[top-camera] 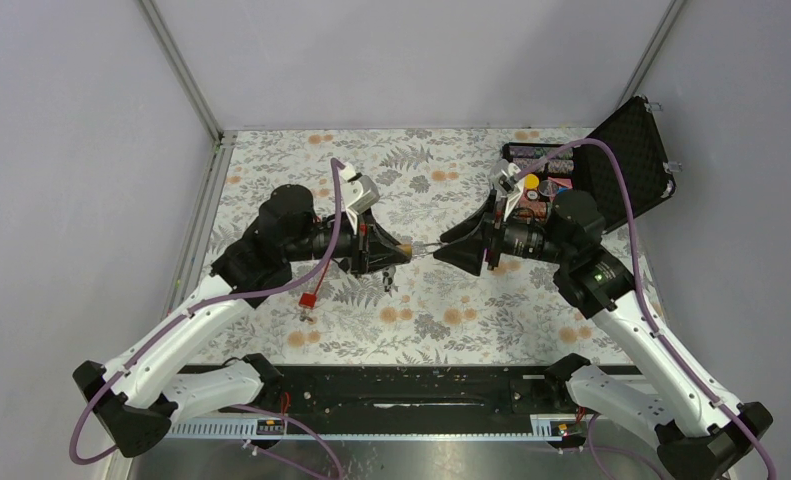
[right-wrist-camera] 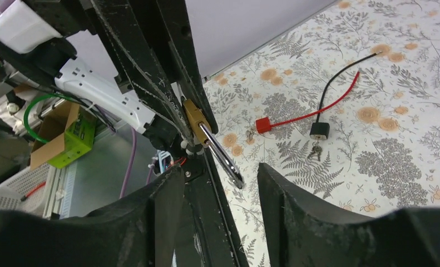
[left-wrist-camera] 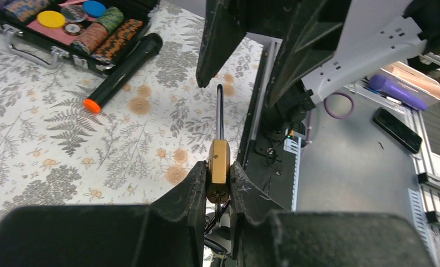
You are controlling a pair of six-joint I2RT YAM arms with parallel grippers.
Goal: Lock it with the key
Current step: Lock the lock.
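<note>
Your left gripper [left-wrist-camera: 218, 183] pinches a brass padlock [left-wrist-camera: 218, 161], its long shackle [left-wrist-camera: 220, 111] pointing straight out ahead. Your right gripper [right-wrist-camera: 220, 178] is spread, one finger on either side of the shackle's tip. The key [right-wrist-camera: 316, 151] lies on the cloth ahead of that gripper, just beside a black block [right-wrist-camera: 319, 130]. The lock looks presented and unlocked; gripping the shackle likely comes next. No writing is legible.

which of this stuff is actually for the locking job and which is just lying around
For the job:
- padlock, clamped in the left gripper
- key, on the table by the black cable
- right gripper, open at the shackle

Lying about:
- red cable
- black cable
- chip case
- microphone
</note>
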